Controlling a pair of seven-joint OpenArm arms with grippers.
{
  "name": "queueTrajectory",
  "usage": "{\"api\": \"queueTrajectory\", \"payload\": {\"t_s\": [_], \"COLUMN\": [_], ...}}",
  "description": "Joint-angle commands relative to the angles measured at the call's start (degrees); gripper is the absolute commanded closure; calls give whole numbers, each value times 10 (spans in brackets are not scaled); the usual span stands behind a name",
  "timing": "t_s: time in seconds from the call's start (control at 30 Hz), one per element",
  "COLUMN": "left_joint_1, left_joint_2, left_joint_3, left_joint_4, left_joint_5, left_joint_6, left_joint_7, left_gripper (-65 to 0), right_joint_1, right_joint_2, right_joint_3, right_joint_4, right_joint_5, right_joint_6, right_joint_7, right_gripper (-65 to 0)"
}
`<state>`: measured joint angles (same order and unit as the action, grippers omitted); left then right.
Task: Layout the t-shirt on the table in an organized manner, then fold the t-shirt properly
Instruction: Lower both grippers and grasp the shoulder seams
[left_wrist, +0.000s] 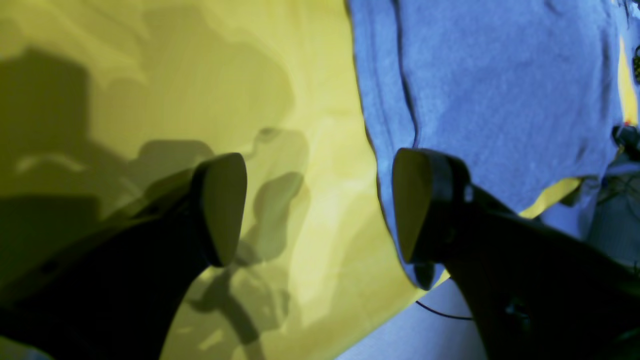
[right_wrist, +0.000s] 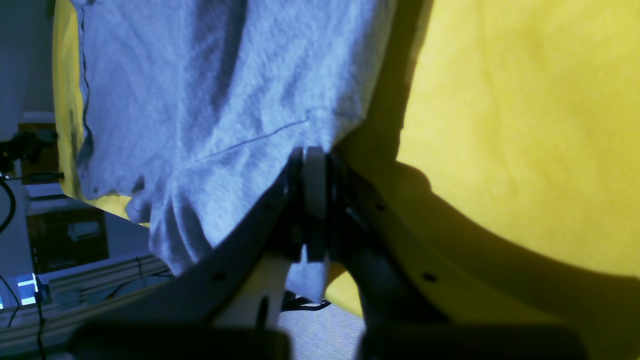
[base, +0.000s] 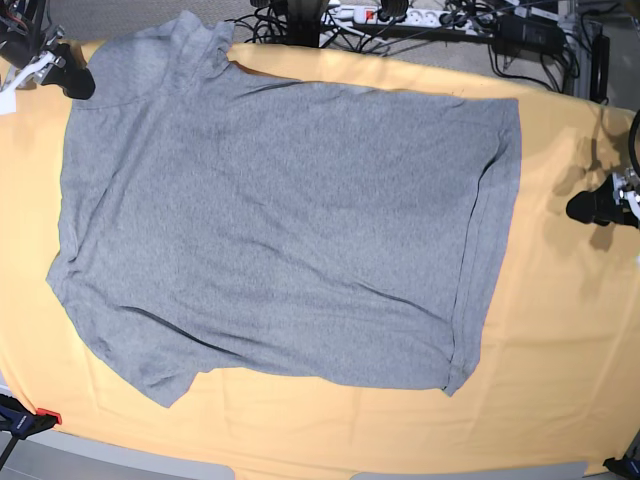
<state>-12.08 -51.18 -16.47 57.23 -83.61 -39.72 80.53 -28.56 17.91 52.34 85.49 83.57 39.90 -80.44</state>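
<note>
The grey t-shirt (base: 280, 230) lies spread flat on the yellow-orange table (base: 560, 350), plain side up. One sleeve reaches the far left corner, and the hem faces right. My right gripper (base: 72, 78) is at that far left sleeve. In the right wrist view it (right_wrist: 315, 165) is shut but empty above the t-shirt (right_wrist: 200, 100). My left gripper (base: 598, 208) hovers over bare cloth to the right of the hem. In the left wrist view it (left_wrist: 320, 210) is open and holds nothing, with one finger (left_wrist: 415, 205) at the t-shirt's edge (left_wrist: 500, 100).
Cables and power strips (base: 400, 15) lie beyond the table's far edge. A black clamp with a red tip (base: 22, 420) grips the near left corner. Floor shows past the table edge in both wrist views.
</note>
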Motion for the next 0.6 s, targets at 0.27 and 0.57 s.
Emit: {"api": "queueTrajectory", "payload": {"t_s": [0.27, 0.57], "left_joint_1": [-9, -9], "left_joint_2": [-18, -11], "left_joint_3": [-4, -4], "left_joint_4": [40, 41], "left_joint_5": [-14, -14], "left_joint_6": [-3, -3], "left_joint_7": [-10, -9], "left_gripper": [-470, -470], "right_joint_1": [-3, -3], "right_joint_2": [10, -6], "right_joint_3": [4, -1], "right_joint_4": [6, 6], "right_joint_5": [14, 14], "right_joint_6": [1, 1], "right_joint_7": [4, 4], "right_gripper": [-369, -336]}}
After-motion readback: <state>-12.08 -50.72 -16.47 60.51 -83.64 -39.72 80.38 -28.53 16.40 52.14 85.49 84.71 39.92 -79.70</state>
